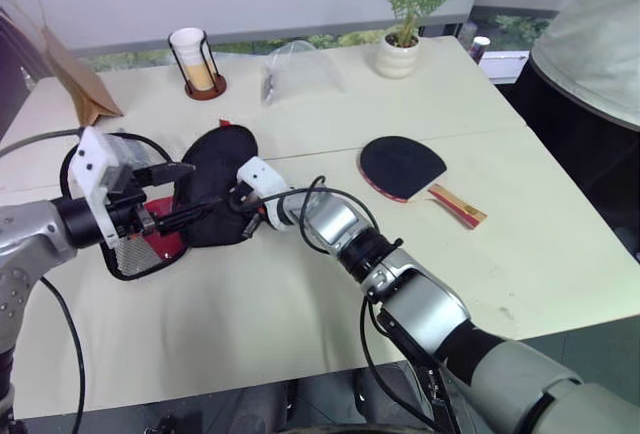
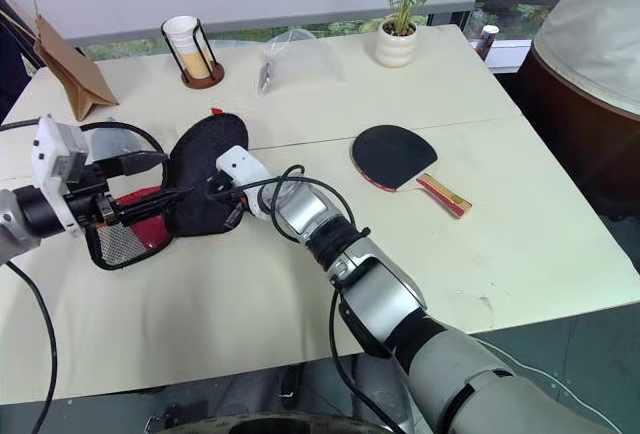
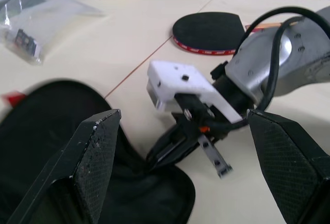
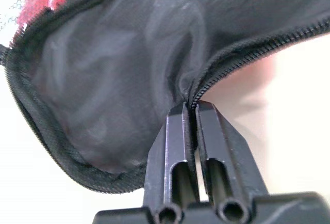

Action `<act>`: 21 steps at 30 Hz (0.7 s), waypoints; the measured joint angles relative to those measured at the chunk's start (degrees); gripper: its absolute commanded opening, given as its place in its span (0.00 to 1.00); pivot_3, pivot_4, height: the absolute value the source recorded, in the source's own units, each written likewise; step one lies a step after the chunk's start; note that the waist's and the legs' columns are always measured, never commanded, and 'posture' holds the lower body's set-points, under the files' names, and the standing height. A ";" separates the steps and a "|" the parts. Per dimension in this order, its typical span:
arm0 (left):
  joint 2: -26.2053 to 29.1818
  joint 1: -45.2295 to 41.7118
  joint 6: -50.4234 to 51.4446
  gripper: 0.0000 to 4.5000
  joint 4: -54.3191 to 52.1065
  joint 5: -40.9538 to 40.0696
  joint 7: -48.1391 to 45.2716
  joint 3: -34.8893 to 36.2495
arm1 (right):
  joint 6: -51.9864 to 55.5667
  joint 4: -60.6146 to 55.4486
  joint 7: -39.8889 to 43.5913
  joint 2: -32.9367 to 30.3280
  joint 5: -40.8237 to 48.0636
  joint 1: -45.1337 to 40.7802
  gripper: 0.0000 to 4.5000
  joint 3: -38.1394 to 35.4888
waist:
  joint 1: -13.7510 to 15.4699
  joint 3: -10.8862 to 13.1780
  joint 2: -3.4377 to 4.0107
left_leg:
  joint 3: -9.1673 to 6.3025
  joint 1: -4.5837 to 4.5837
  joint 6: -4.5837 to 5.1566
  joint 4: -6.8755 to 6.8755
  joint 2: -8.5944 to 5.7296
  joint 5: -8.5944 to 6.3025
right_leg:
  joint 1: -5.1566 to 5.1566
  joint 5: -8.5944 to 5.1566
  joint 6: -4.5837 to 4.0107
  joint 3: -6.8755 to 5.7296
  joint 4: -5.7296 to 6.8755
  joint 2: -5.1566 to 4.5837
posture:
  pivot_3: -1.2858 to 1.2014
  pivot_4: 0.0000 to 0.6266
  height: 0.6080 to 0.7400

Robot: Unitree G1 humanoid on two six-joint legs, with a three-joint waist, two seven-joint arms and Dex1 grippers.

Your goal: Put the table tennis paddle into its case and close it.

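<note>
The case [image 1: 218,166] lies unzipped at the table's left, its black flap lifted and its red panel and mesh [image 1: 148,250] on the tabletop. My right gripper [image 4: 190,109] is shut on the flap's zipper edge, and it also shows from above [image 1: 238,214]. My left gripper [image 1: 182,194] hovers open at the case's left side, its fingers [image 3: 98,152] wide apart and holding nothing. The table tennis paddle [image 1: 402,166] lies flat to the right, black face up, with its handle [image 1: 458,204] pointing toward the right front, apart from both grippers.
Along the back of the table [image 1: 300,304] stand a brown paper bag [image 1: 72,79], a cup in a black wire holder [image 1: 196,62], a clear plastic bag [image 1: 298,72] and a potted plant [image 1: 400,39]. A person [image 1: 600,34] stands at the far right.
</note>
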 measured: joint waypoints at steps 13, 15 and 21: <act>0.11 -1.93 -1.47 0.89 1.08 1.48 -0.73 -1.53 | 15.65 -37.36 19.73 -31.79 4.58 13.93 0.01 0.61 | 2.37 0.00 -0.06 | 0.09 -0.24 0.01 0.10 0.01 0.00 | 0.11 -0.01 0.00 -0.02 -0.10 -0.04 | 0.52 0.24 1.00; 0.03 -2.55 -1.62 0.89 1.54 1.79 -0.94 -2.67 | 14.67 -39.53 23.36 -35.65 5.46 14.63 0.01 0.72 | 2.06 0.00 -0.06 | 0.17 -0.24 0.01 0.09 0.11 0.00 | 0.08 -0.01 0.00 -0.02 -0.11 0.01 | 0.52 0.24 1.00; -0.25 -3.62 -2.41 0.89 2.36 2.45 -1.54 -4.57 | 6.86 -39.40 29.38 -41.56 5.69 15.06 0.01 1.65 | 2.10 0.02 -0.10 | 0.21 -0.24 0.01 0.07 0.23 0.00 | 0.06 -0.09 -0.14 -0.03 -0.11 0.07 | 0.52 0.24 1.00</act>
